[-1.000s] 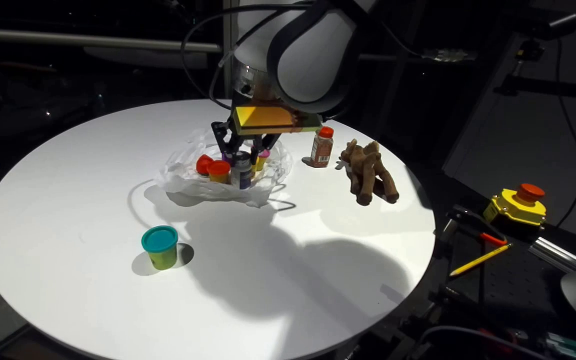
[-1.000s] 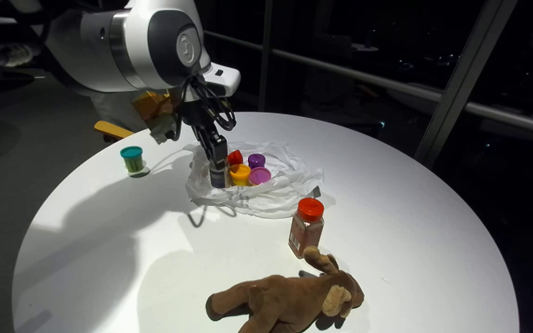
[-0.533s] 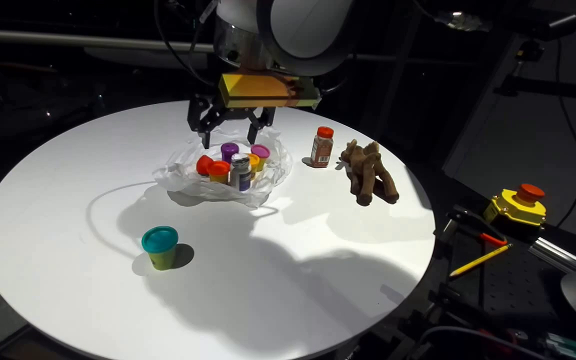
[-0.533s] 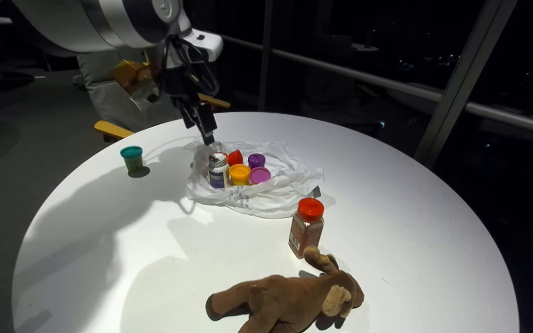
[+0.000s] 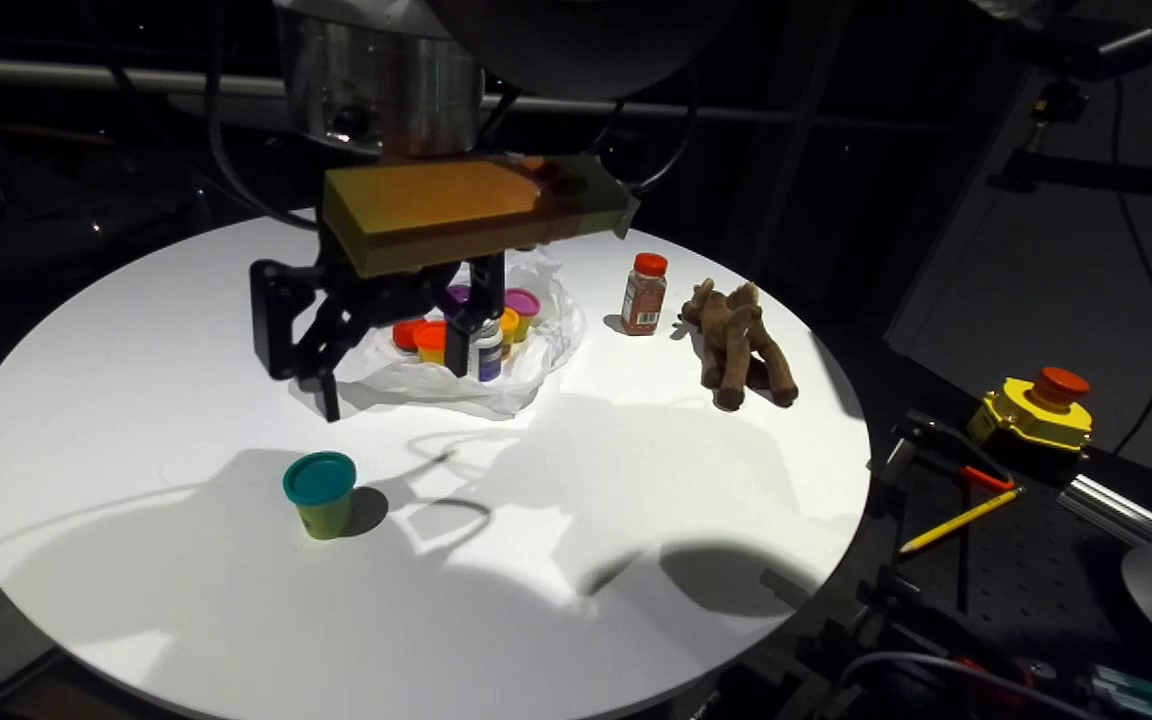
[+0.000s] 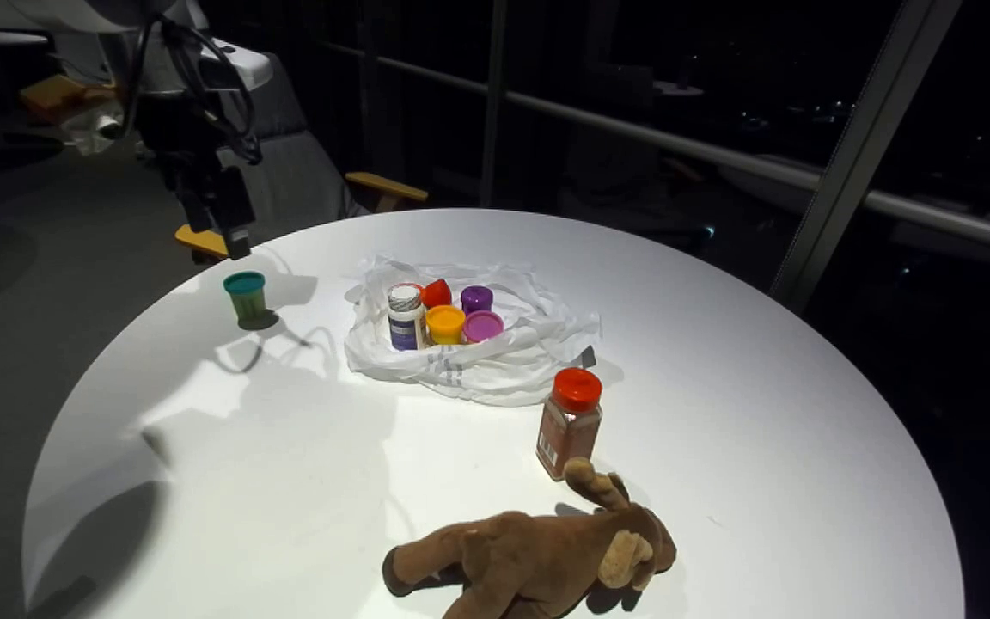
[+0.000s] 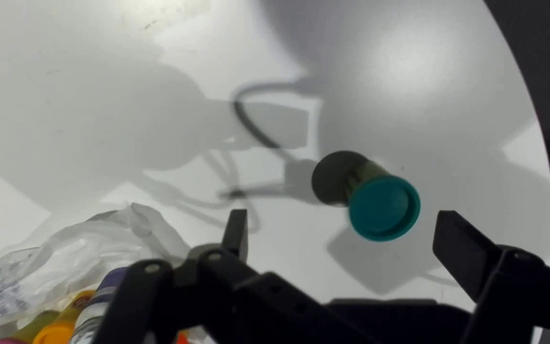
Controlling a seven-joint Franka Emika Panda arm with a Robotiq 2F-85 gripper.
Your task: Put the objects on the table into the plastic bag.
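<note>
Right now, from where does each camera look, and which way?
In an exterior view: raised, facing across the table, teal-lidded tub nearest; arm, gripper show.
In an exterior view: raised, facing the plastic bag, plush toy nearest; arm, gripper show.
Wrist view: wrist-mounted, facing down, tub below; fingers show.
Both exterior views share the red-capped bottle.

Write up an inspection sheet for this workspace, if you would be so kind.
Surface: round white table, patchily shadowed.
Job's things: plastic bag spread open, with canister, red piece, orange-lidded tub, yellow-lidded tub, purple piece and pink-lidded tub within its wrinkled edges; outside it, teal cup, red-capped bottle and plush toy.
Clutter: pencil and yellow-and-red device, both off the table on a dark side surface.
Grippers: gripper open, holding nothing, raised near the teal cup.
Cables: dark cables looping just above the gripper.
Surroundings: dark; grey chair and window frame beyond the table.
</note>
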